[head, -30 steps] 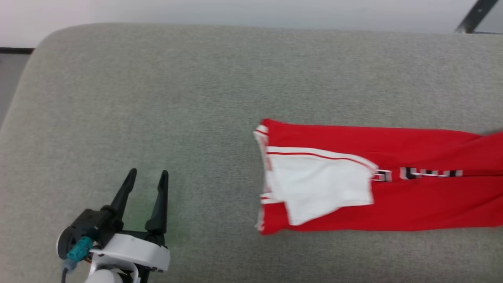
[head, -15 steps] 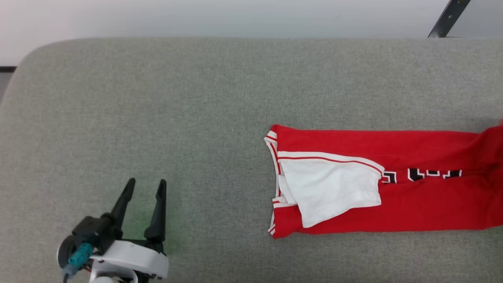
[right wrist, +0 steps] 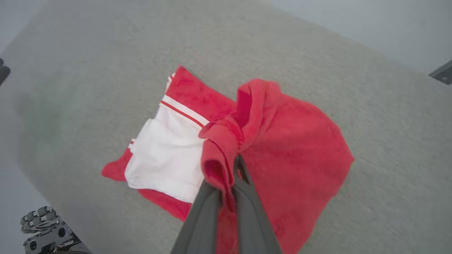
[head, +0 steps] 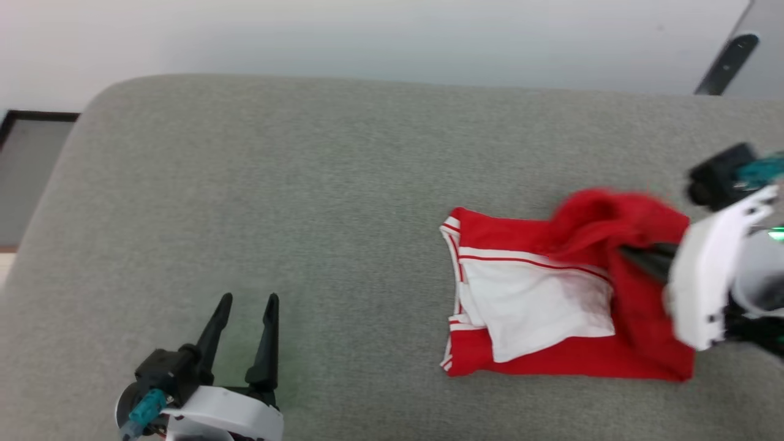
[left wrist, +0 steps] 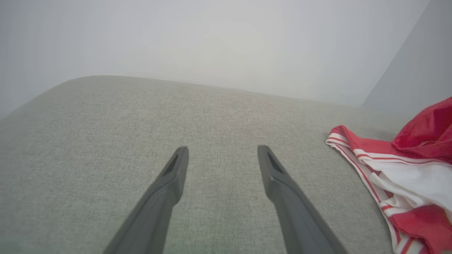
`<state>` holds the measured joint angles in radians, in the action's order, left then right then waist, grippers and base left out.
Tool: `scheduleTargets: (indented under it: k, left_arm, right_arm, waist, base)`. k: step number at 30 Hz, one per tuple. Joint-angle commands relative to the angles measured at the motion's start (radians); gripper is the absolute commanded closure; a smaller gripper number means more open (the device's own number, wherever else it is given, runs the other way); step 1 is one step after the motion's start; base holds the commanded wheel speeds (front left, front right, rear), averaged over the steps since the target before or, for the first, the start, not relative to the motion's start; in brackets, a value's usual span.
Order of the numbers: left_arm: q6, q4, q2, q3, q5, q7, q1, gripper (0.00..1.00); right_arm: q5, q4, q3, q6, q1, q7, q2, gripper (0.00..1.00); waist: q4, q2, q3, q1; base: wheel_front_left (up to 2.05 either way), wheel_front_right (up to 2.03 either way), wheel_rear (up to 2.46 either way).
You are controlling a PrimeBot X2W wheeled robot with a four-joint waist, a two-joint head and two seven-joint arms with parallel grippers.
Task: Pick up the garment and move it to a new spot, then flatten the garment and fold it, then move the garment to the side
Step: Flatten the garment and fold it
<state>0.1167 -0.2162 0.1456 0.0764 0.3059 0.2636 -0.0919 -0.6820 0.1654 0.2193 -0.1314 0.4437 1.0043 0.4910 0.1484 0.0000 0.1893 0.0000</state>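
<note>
The garment (head: 539, 306), bright red with a white sleeve and red-striped white bands, lies on the grey cushion at the right of the head view. Its right part is lifted and carried leftward over the white sleeve. My right gripper (head: 637, 256) is shut on that lifted red edge. In the right wrist view the red cloth (right wrist: 282, 141) bunches around my right gripper (right wrist: 235, 164), its fingers pinched together on a fold. My left gripper (head: 246, 301) stands open at the lower left, far from the garment (left wrist: 406, 169), with nothing between its fingers (left wrist: 176, 165).
The grey upholstered cushion (head: 275, 184) spans the scene, its rounded left end near a dark floor strip (head: 30, 177). A pale wall runs behind it. A dark bar (head: 726, 61) leans at the top right.
My right gripper has come into view from the right, pulling the garment's right end up and leftward over itself. The head camera has shifted. The left gripper stays open.
</note>
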Motion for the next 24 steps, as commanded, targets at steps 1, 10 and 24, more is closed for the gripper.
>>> scheduleTargets:
  k: [1, 10, 24]
  left_arm:
    - [0.006, -0.003, -0.006, -0.004, -0.003, 0.0, 0.012, 0.0]
    - [0.012, -0.012, -0.029, 0.001, 0.001, 0.0, -0.004, 0.0]
    - [0.015, -0.026, -0.044, 0.01, 0.005, 0.0, -0.038, 0.0]
  right_arm:
    - [-0.011, 0.011, 0.028, 0.002, 0.02, 0.005, -0.017, 1.0]
    - [-0.012, -0.052, 0.195, 0.002, 0.105, -0.02, -0.085, 1.0]
    - [-0.016, -0.312, 0.348, 0.002, 0.163, -0.116, -0.168, 1.0]
  waist:
    - [0.029, 0.0, -0.013, 0.0]
    - [0.078, 0.0, 0.009, 0.0]
    - [0.082, 0.0, 0.048, 0.0]
  base:
    - [0.0, 0.0, 0.0]
    - [0.0, 0.0, 0.0]
    - [0.0, 0.0, 0.0]
